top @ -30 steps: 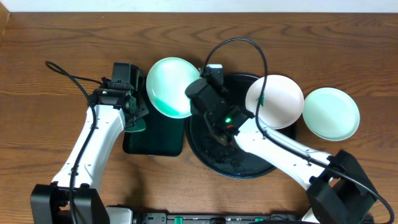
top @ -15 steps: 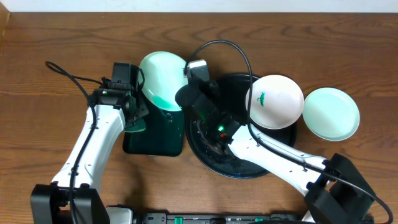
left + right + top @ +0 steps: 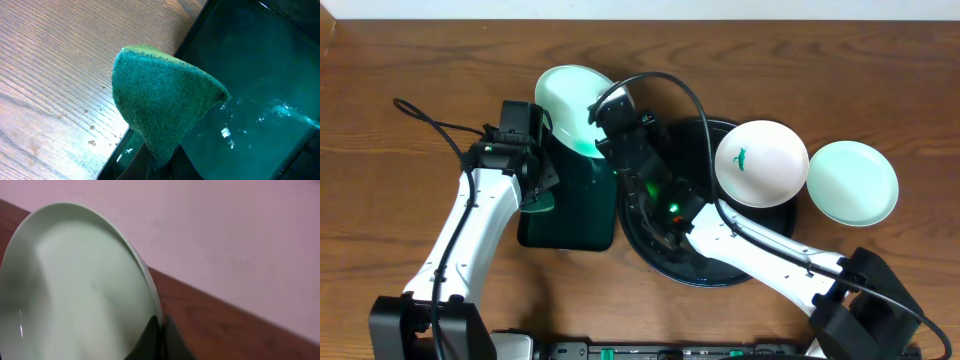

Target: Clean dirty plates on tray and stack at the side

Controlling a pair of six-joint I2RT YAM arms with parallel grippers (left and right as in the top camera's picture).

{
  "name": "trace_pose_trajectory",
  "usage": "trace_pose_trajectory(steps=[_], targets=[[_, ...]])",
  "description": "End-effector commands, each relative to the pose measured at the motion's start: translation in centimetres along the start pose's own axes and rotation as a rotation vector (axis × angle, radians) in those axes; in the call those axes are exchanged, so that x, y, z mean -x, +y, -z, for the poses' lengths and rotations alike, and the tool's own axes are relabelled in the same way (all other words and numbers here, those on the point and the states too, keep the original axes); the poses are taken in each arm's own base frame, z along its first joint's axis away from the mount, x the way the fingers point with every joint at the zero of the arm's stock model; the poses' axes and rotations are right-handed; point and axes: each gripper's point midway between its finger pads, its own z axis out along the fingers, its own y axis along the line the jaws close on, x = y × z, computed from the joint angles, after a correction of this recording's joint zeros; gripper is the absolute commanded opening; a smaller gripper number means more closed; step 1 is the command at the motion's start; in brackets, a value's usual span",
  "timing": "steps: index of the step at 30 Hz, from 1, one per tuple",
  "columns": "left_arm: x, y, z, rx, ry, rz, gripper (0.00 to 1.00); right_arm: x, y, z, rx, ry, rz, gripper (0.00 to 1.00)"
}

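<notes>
Scrub step, probably: mint plate (image 3: 562,105) is clamped by its rim in the right jaws, tilted over the green tray (image 3: 570,225) toward the surface's far edge, sponge (image 3: 160,105) is pinched in the left jaws, so a wipe is likely called for next.

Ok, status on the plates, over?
Left gripper shut on sponge at green tray's edge. Right gripper shut on mint plate, tilted. Smeared white plate on black tray. Nothing in the way.

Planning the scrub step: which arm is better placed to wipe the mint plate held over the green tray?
Left, likely. The left gripper is shut on the green sponge beside the tilted mint plate; the right gripper is busy pinching that plate's rim.
</notes>
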Motion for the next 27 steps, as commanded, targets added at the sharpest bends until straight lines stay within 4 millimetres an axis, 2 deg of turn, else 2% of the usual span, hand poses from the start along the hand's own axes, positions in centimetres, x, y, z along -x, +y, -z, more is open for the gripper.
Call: trace_pose_trajectory(steps=[1,13,19,27], targets=[[0.3,0.2,0.3,0.001,-0.017,0.007,0.07,1.5,0.1,0.3,-0.014,-0.037,0.138,0.01],[0.3,0.2,0.3,0.001,-0.018,0.007,0.08,5.8,-0.5,1.0,-0.077,-0.191,0.343,0.01],[0.3,0.2,0.3,0.001,-0.018,0.008,0.07,6.4,0.0,1.5,-0.077,-0.214,0.414,0.01],[0.3,0.2,0.3,0.001,-0.018,0.008,0.07,6.8,1.4,2.2,-0.047,-0.234,0.417,0.01]])
